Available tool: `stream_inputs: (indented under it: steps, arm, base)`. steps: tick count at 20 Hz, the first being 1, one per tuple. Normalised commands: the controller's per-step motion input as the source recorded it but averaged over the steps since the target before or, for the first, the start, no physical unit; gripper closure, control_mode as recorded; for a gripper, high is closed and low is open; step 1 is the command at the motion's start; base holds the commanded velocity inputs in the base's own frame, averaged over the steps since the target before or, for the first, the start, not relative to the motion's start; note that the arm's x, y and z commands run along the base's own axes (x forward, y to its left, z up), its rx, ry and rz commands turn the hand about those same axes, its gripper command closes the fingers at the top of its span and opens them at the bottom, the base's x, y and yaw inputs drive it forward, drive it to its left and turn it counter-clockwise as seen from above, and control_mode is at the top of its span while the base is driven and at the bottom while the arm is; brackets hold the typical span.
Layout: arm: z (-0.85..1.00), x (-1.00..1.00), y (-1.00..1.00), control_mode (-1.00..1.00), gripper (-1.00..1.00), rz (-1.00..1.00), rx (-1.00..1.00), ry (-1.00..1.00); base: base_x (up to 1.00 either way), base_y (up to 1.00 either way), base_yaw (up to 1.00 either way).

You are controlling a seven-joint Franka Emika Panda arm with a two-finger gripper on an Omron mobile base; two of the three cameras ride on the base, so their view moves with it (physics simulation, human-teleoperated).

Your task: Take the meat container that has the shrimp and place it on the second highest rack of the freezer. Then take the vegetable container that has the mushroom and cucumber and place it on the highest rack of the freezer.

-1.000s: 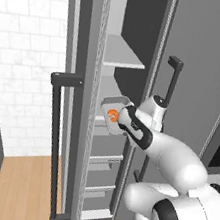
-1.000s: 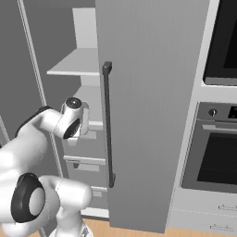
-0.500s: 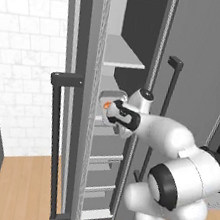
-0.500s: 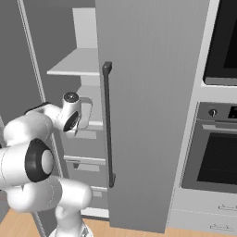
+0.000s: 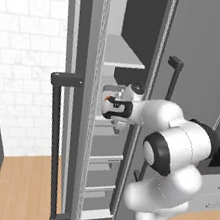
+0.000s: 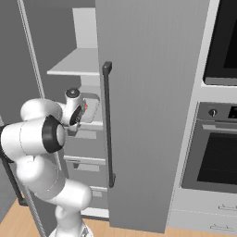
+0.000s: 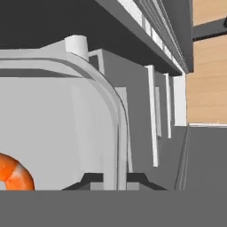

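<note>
White brick wall and wood floor to the left of the open freezer, black-fronted oven off to its right. Inside, upper shelf board above, grey drawers stacked below. Gripper reached into the opening, fingers pinched narrow on the rim of the pale meat container, one tip each side of the wall. Container held between shelf board and drawers, level with the lower rack, rim seen bending round a corner. Long axis and heading not readable from these angles. Shrimp lying curled on the tray floor, near the gripped edge.
</note>
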Motion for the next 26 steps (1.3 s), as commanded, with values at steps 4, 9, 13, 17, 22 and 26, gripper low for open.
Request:
stream_inputs:
  steps: [4, 9, 13, 17, 22, 26]
  arm:
    - [0.00, 0.79, 0.02, -1.00, -1.00, -0.07, 0.00, 0.02]
    - [0.00, 0.73, 0.00, -1.00, -1.00, -0.05, 0.00, 0.02]
    - [0.00, 0.31, 0.00, -1.00, -1.00, -0.05, 0.00, 0.00]
    - [-0.25, 0.04, 0.16, -1.00, -1.00, -0.02, 0.00, -0.15]
    - [-0.24, 0.14, 0.09, -1.00, -1.00, -0.05, 0.00, -0.19]
    - [-0.02, -0.59, 0.00, -1.00, -1.00, -0.09, 0.00, -0.17]
  base:
    - [0.00, 0.00, 0.00]
    - [0.00, 0.00, 0.00]
    - [0.00, 0.00, 0.00]
    - [0.00, 0.00, 0.00]
    - [0.00, 0.00, 0.00]
    - [0.00, 0.00, 0.00]
